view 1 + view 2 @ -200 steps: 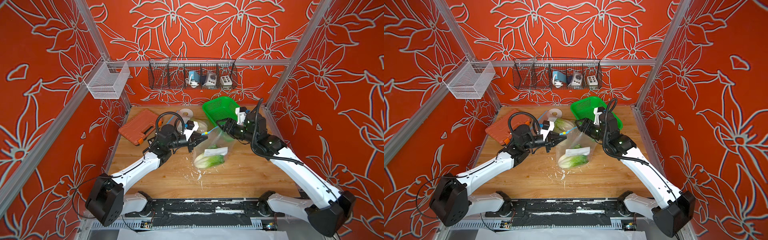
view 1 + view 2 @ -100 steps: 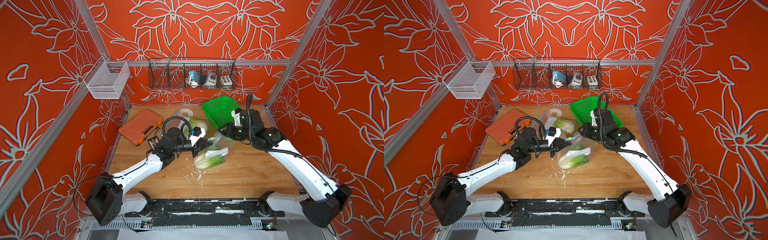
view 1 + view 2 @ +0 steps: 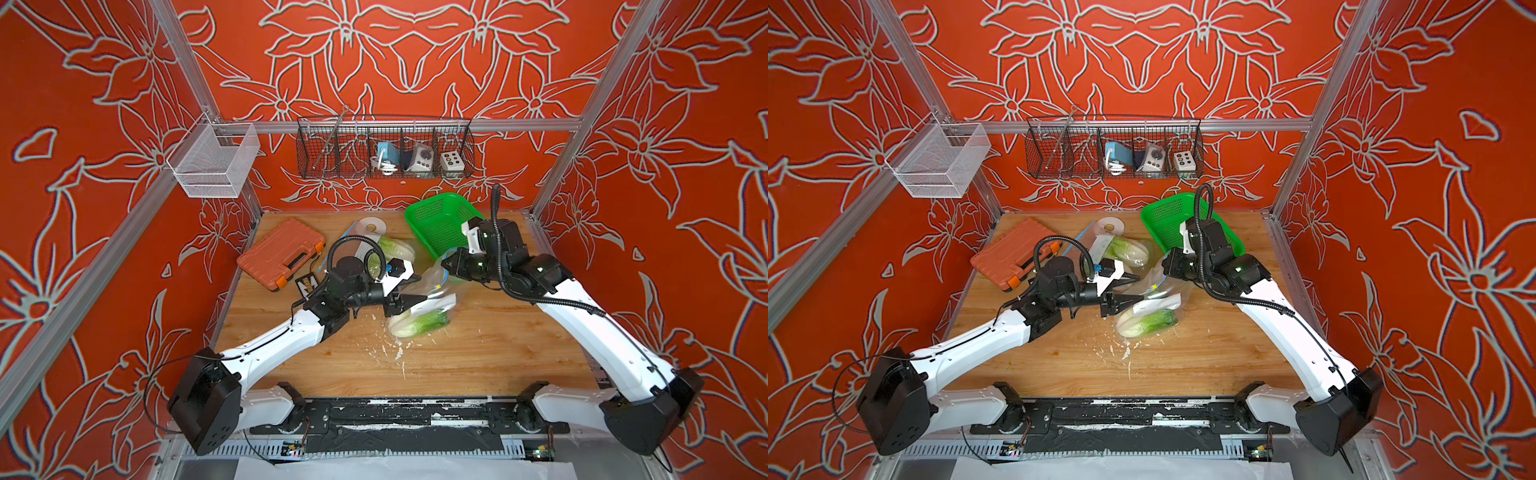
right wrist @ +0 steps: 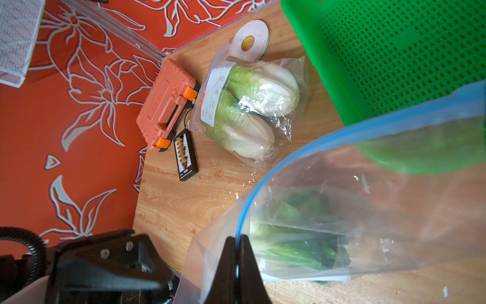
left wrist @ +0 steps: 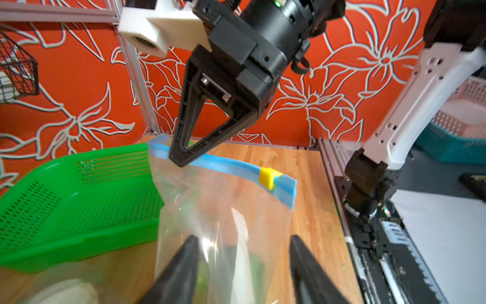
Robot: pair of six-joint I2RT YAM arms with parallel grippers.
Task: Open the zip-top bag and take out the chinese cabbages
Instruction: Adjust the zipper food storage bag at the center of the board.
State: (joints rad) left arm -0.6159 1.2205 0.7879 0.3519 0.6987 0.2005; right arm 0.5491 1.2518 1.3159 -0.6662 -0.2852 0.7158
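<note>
The clear zip-top bag (image 3: 434, 286) with a blue zip strip (image 5: 226, 163) and yellow slider (image 5: 268, 179) stands raised at mid table. One chinese cabbage (image 3: 419, 324) lies in its bottom, also seen through the plastic in the right wrist view (image 4: 289, 247). My right gripper (image 4: 238, 238) is shut on the blue strip at the bag's top corner (image 3: 446, 264). My left gripper (image 5: 243, 252) is open beside the bag (image 3: 1136, 288), with the bag's wall just beyond its fingertips. A second clear bag holding two cabbages (image 4: 249, 105) lies behind.
A green basket (image 3: 436, 224) sits at the back right, right behind the bag. An orange case (image 3: 280, 253), a small black board (image 4: 185, 155) and a white tape roll (image 3: 372, 226) lie at the back left. White crumbs dot the wood in front.
My right gripper has closed on the bag's blue strip. My left gripper, shut on the bag before, has moved right and opened.
</note>
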